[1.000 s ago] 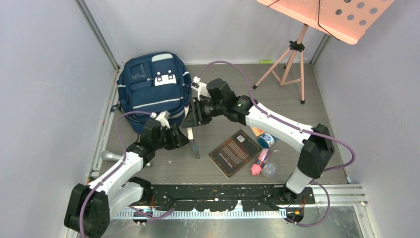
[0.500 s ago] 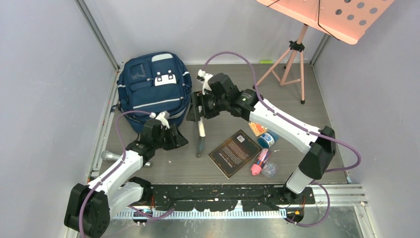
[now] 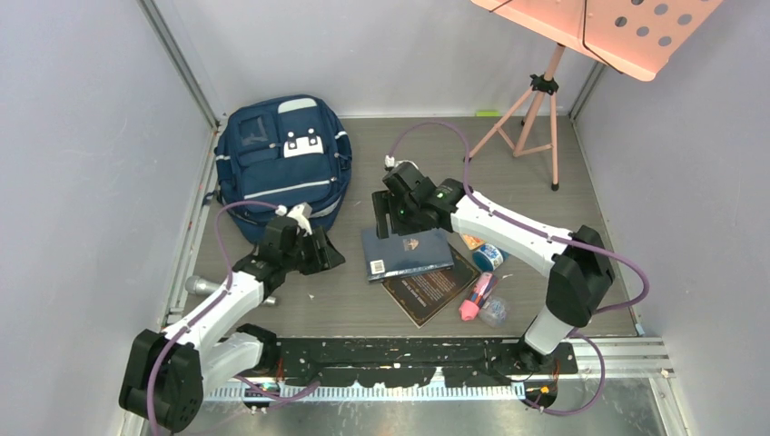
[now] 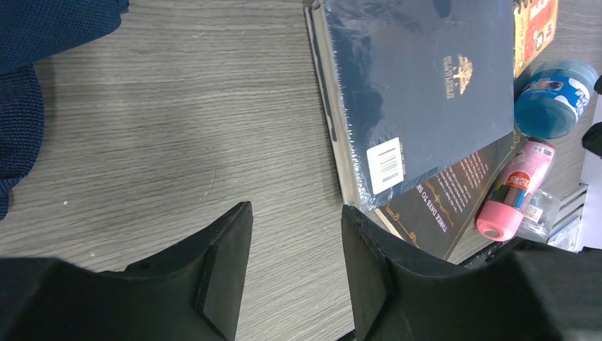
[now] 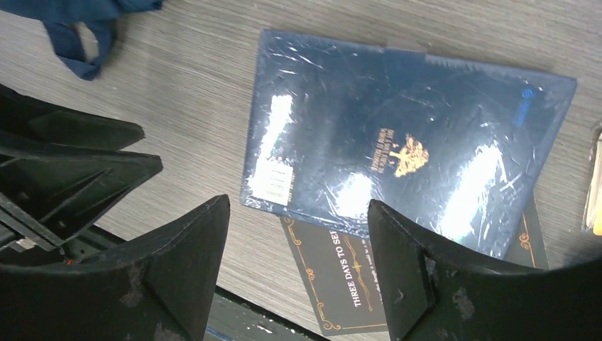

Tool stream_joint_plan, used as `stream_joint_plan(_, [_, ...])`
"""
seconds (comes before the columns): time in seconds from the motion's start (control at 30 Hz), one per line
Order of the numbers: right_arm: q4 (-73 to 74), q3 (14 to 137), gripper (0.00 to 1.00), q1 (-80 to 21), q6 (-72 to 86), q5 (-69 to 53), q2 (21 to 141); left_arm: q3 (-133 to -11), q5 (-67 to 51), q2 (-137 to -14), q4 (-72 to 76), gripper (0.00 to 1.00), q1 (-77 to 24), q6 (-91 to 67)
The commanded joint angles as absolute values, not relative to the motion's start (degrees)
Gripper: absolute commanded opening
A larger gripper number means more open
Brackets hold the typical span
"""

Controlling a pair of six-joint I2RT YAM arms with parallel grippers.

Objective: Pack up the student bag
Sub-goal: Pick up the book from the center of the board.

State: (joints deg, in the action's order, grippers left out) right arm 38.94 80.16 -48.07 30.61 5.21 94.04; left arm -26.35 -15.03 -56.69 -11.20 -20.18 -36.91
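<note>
Top external view shows the navy student bag [image 3: 281, 163] lying at the far left of the grey table [image 3: 300, 309], front pocket facing up. To its right and apart from it, a plastic-wrapped navy book [image 3: 406, 254] lies flat, overlapping a black book [image 3: 427, 292] beneath it. The right gripper [image 5: 298, 263] hovers over the navy book's far edge, claw spread wide and empty. The left gripper [image 4: 294, 277] hangs near the bag's near edge, claw partly spread, gripping nothing. A pink marker case [image 3: 474, 300] and a blue tub [image 3: 488, 256] lie beside the black book.

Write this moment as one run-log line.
left claw: open, empty | right claw: open, empty | glossy navy book: flat, overlapping black book | navy fabric backpack: far left
</note>
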Motion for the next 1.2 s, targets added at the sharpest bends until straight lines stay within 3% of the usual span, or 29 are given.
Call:
stream_joint_plan(0.0, [36.4, 78.8, 0.78, -45.7, 32.1, 8.3, 91.8, -27.4, -17.1, -58.5, -7.0, 0.52, -20.4, -37.2])
stream_joint_plan(0.17, [33.1, 69.3, 0.81, -37.8, 31.4, 2.4, 88.5, -27.0, -19.8, -60.8, -2.0, 0.59, -20.4, -39.2])
stream_joint_plan(0.3, [27.3, 61.8, 0.82, -26.8, 27.7, -10.7, 87.2, -27.1, -22.1, -65.6, 2.5, 0.65, -20.4, -40.5])
stream_joint_plan(0.7, [20.2, 63.5, 0.76, -13.5, 20.8, -33.5, 102.5, -26.8, -28.4, -84.6, 19.9, 0.67, -22.0, -47.3])
stream_joint_plan(0.93, [19.4, 62.1, 0.75, -13.6, 21.1, -39.9, 106.0, -27.2, -29.3, -90.3, 23.3, 0.58, -23.1, -47.9])
stream_joint_plan(1.03, [16.7, 61.2, 0.75, -14.3, 22.2, -43.1, 107.0, -27.3, -31.7, -93.1, 27.0, 0.45, -23.6, -49.4])
stream_joint_plan(1.17, [12.1, 61.2, 0.72, -15.8, 26.2, -48.2, 109.3, -27.9, -32.1, -95.2, 28.1, 0.37, -24.1, -50.1])
